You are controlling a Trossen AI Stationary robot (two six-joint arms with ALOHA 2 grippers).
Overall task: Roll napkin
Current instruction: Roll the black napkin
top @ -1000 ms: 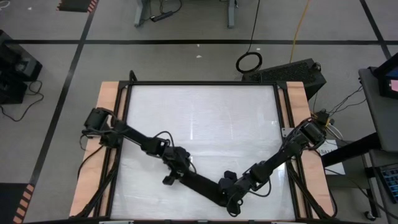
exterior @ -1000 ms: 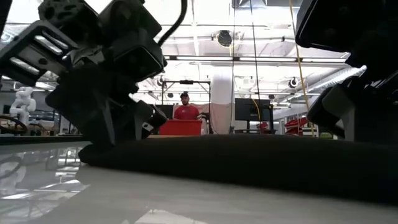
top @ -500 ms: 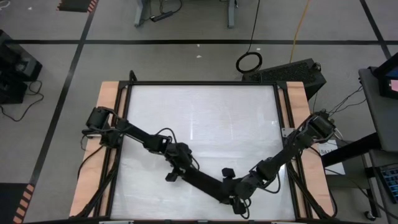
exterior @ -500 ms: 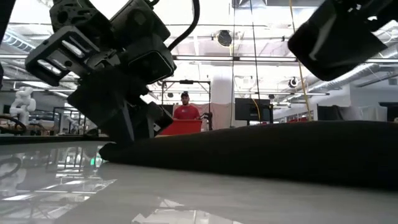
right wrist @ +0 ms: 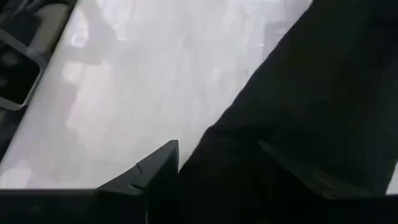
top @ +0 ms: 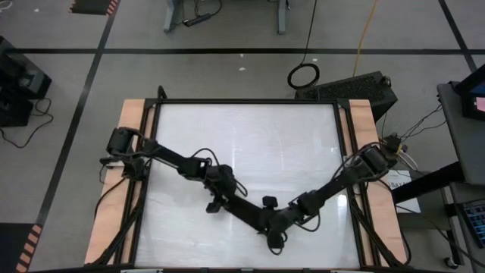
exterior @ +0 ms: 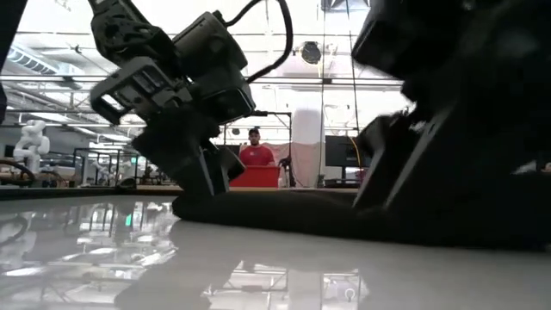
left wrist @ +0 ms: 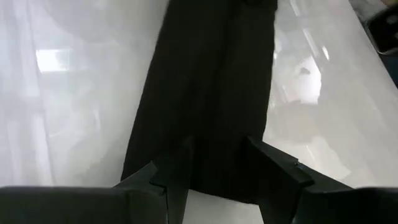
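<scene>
Here the napkin [top: 246, 211] lies as a long dark roll on the white surface [top: 250, 136], near its front edge. The left gripper [left wrist: 214, 177] straddles one end of the roll, its fingers parted around the cloth. The right gripper [right wrist: 217, 168] sits at the other end, fingers likewise spread over the fabric. A person [exterior: 256, 151] stands far behind.

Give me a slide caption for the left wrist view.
Left gripper astride the rolled black napkin on the white table.
</scene>
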